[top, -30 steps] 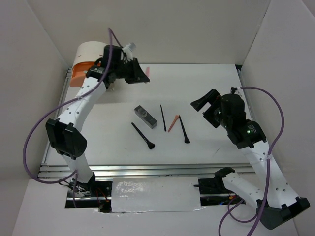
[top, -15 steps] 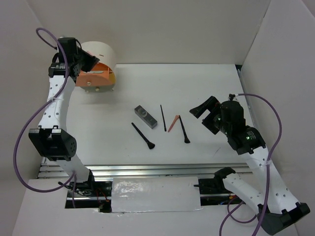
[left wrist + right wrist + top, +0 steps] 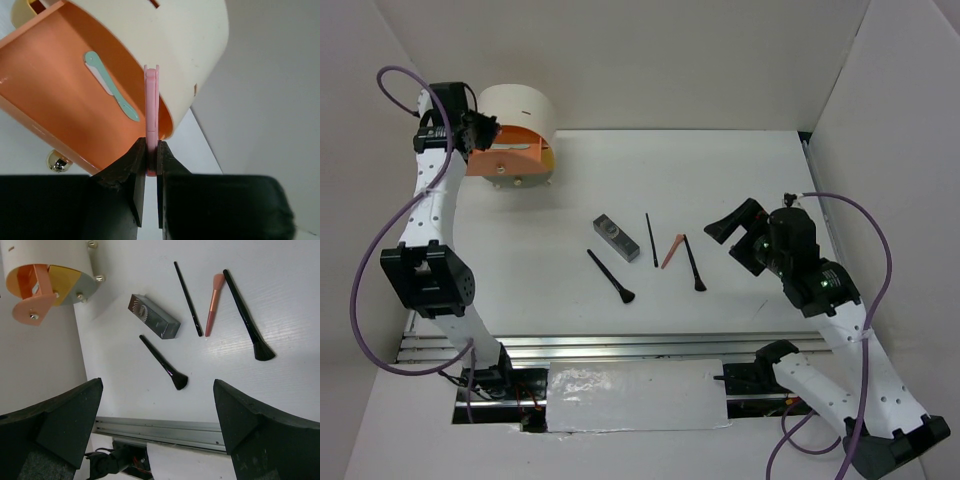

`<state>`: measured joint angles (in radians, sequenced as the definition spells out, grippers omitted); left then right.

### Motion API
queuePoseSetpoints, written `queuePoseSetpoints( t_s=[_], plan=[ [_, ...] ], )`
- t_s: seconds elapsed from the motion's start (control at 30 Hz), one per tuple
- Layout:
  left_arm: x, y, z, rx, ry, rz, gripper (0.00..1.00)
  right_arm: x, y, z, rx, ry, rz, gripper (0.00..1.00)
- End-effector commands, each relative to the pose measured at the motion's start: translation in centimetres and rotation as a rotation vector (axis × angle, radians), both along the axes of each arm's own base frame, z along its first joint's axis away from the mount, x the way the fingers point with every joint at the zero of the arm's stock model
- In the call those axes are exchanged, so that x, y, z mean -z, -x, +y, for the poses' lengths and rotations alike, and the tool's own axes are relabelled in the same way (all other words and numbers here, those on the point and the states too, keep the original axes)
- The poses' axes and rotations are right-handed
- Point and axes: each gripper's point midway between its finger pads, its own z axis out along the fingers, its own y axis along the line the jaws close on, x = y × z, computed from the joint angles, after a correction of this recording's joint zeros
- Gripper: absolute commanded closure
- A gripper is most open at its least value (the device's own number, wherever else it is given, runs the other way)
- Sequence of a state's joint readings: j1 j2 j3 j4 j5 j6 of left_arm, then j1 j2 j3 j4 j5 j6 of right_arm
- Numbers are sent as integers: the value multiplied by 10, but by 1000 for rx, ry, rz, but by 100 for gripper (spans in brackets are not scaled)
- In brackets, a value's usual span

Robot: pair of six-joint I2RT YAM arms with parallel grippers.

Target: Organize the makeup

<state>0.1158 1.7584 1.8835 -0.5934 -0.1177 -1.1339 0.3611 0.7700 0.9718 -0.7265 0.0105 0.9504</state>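
Note:
My left gripper (image 3: 480, 130) is shut on a thin pink stick (image 3: 151, 115) and holds it over the open orange drawer (image 3: 65, 95), at the box's left. A mint stick (image 3: 111, 86) lies in that drawer. On the table lie a grey case (image 3: 616, 238), a thin black stick (image 3: 651, 239), a coral stick (image 3: 672, 251) and two black brushes (image 3: 694, 263) (image 3: 611, 276). My right gripper (image 3: 740, 237) is open and empty, above the table right of them. Its wrist view shows the case (image 3: 154, 316) and the brushes (image 3: 162, 361).
The round cream drawer box (image 3: 515, 108) stands at the back left with its orange drawer (image 3: 510, 160) swung out toward the front. White walls close in the left, back and right. A metal rail (image 3: 620, 345) runs along the near edge.
My left arm has swung from the right of the box to its left side with the pink stick. The orange drawer now faces front. My right arm has shifted slightly.

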Motion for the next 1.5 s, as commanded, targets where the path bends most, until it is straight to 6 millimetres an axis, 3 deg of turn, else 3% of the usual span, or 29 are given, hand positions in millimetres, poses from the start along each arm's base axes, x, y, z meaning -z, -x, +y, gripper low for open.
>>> queuePoseSetpoints(
  t_s=[0.0, 0.1, 0.2, 0.3, 0.4, 0.5, 0.53, 0.63, 0.67, 0.73, 0.77, 0.87, 1.0, 1.17, 1.47],
  plan=[
    [-3, -10, -5, 17, 40, -29, 89, -8, -6, 2, -11, 6, -25, 0],
    [0, -8, -6, 18, 49, -41, 81, -7, -9, 3, -14, 13, -21, 0],
    [-4, -11, -8, 37, 43, -52, 65, -8, -12, 3, -14, 18, -23, 0],
    [-10, -13, -9, 44, 42, -57, 39, -5, -12, 8, -40, 7, -13, 0],
    [-25, -13, -8, 43, 31, -93, 27, -3, -14, 10, -44, 4, -8, 0],
    [-38, -10, -9, 48, 22, -122, 27, -1, -16, 11, -45, 9, -7, 0],
    [-43, -9, -9, 53, 16, -132, 28, -1, -16, 11, -45, 8, -8, 0],
    [-54, 2, -9, 43, 6, -135, 63, 2, -19, 12, -45, 8, 0, 0],
    [-49, 16, -8, 14, 2, -94, 81, 3, -19, 13, -46, 8, 1, 0],
    [-37, 38, -2, -64, 24, -23, 93, 6, -20, 13, -42, 7, 5, 0],
    [-18, 63, 3, -117, 23, 60, 100, 7, -21, 12, -37, 5, 6, 0],
    [13, 99, 5, -186, 48, 172, 100, 9, -23, 16, -46, -1, 15, 0],
    [49, 113, 7, -188, 23, 269, 100, 8, -30, 20, -59, -1, 14, 0],
    [57, 78, 9, -102, -39, 218, 100, 7, -40, 26, -84, 10, 18, 0],
    [49, 29, 21, -77, -98, 105, 100, 11, -43, 23, -87, 49, 26, 0]
  ],
)
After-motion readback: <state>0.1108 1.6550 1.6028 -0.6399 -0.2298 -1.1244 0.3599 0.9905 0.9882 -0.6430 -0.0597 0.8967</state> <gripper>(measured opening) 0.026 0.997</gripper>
